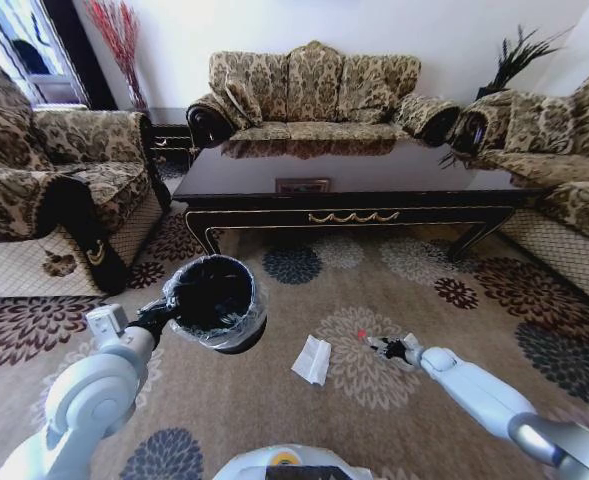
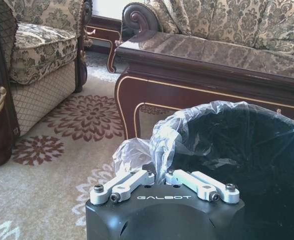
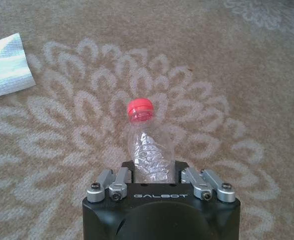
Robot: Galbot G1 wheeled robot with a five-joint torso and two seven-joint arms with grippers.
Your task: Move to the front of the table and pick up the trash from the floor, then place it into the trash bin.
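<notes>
The right tool [image 3: 151, 172] is closing around a clear plastic bottle [image 3: 149, 150] with a red cap, low over the carpet [image 1: 394, 300] in front of the desk [image 1: 354, 190]. The left tool [image 2: 164, 180] grips the bag-lined rim of the black bin [image 1: 214, 300], held above the floor. A white napkin [image 1: 312, 360] lies on the carpet between them.
</notes>
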